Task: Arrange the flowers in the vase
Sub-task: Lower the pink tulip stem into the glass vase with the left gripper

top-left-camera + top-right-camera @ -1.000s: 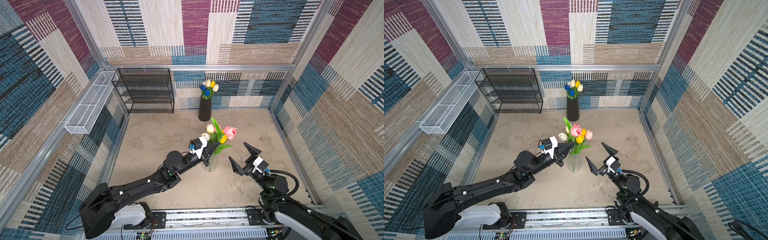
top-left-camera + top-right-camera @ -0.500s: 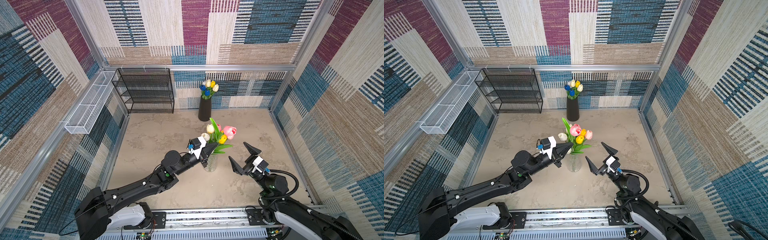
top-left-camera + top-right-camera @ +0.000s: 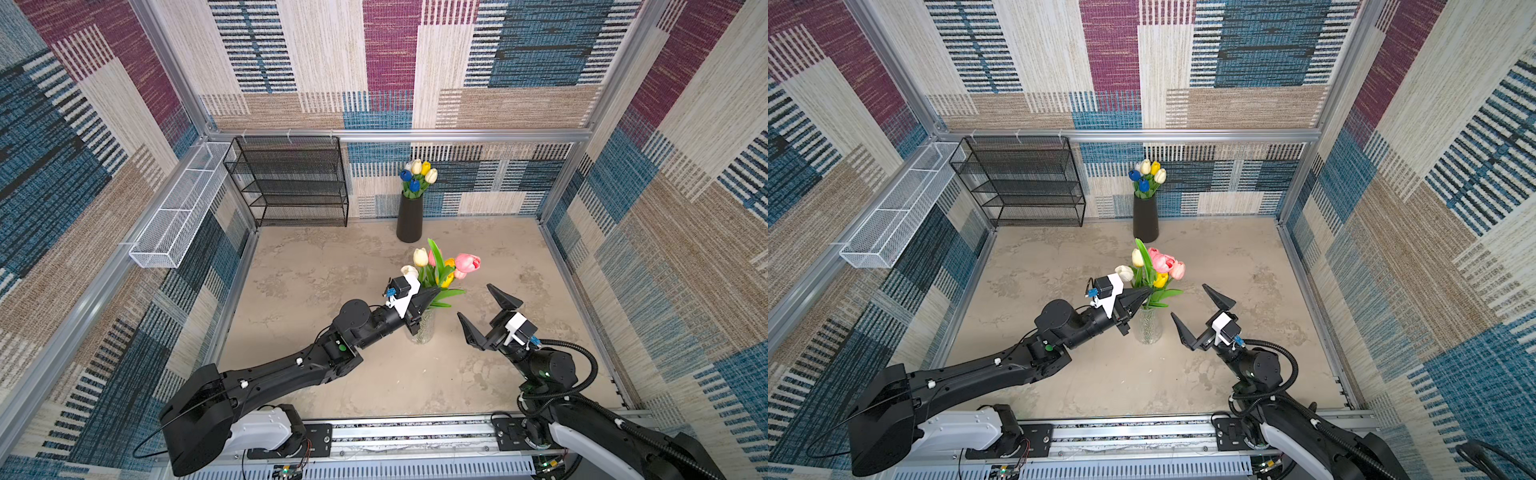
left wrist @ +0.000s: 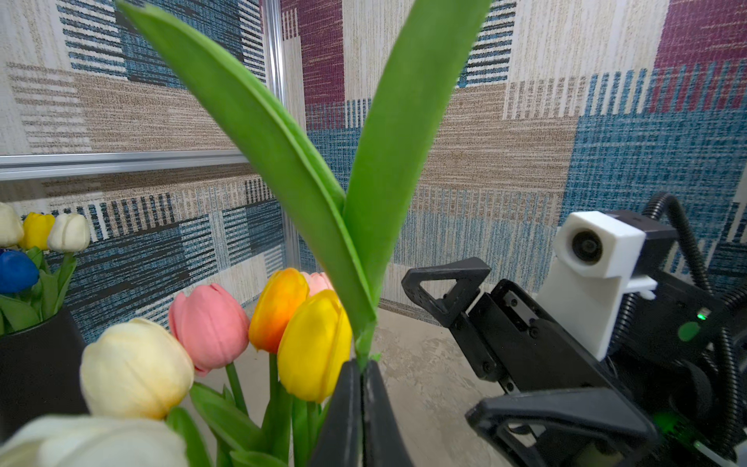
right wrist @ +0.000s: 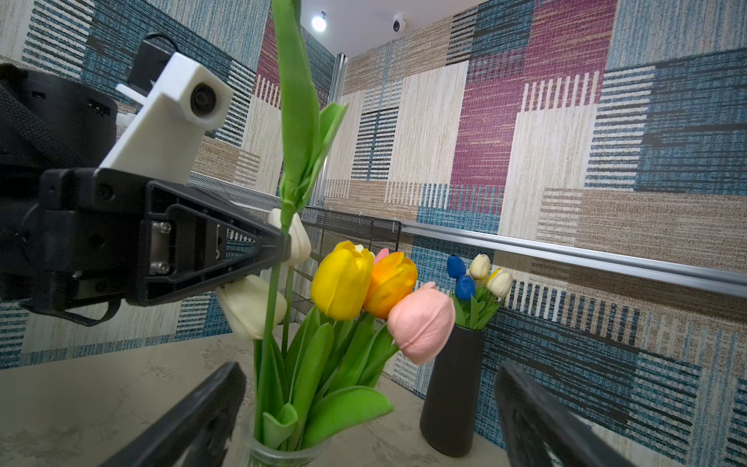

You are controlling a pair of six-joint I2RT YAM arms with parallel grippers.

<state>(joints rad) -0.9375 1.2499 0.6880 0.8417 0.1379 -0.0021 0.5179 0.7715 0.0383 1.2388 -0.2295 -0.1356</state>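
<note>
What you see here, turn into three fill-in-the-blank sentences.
The left gripper has its jaws shut on a flower's thin green ____ above the glass vase.
The right gripper hovers beside that vase with its jaws ____.
The back vase, holding the blue tulips, is coloured ____.
Missing: stem; open; black.

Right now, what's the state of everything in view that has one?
left gripper: shut on green stem.
green stem: upright, lower end down in glass vase.
right gripper: open, empty, beside the glass vase.
glass vase: upright, holding tulips.
black vase: upright by the back wall, holding back bunch.
</note>
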